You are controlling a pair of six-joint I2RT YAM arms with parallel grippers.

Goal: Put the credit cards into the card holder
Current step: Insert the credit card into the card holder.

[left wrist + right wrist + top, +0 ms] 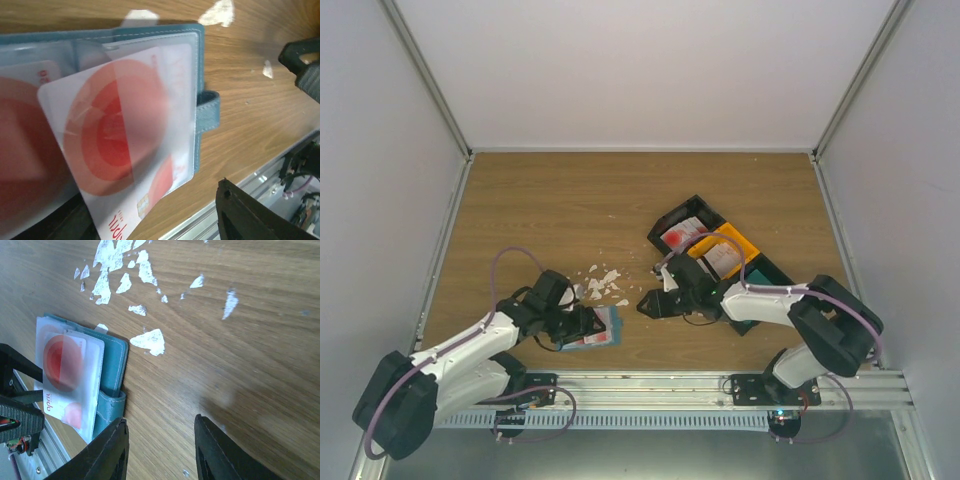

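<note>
Red-and-white plastic credit card (100, 150) sits skewed, half in teal folding card holder (207, 112) pocket under L hand (588, 325) (grip: can't tell). Corner may jam, holder skid on wooden counter (225, 365); R hand (160, 450) open, empty.

wooden table (570, 200) | card holder (610, 325) open, near edge | white scraps (602, 282) beside it | black tray (675, 217) right

The left black two-finger gripper (582, 325) is being held low on its bent white arm (470, 350); its grip cannot be judged. The right black two-finger gripper (160, 452) is being held low, pointed leftward, jaws parted and empty.
</note>
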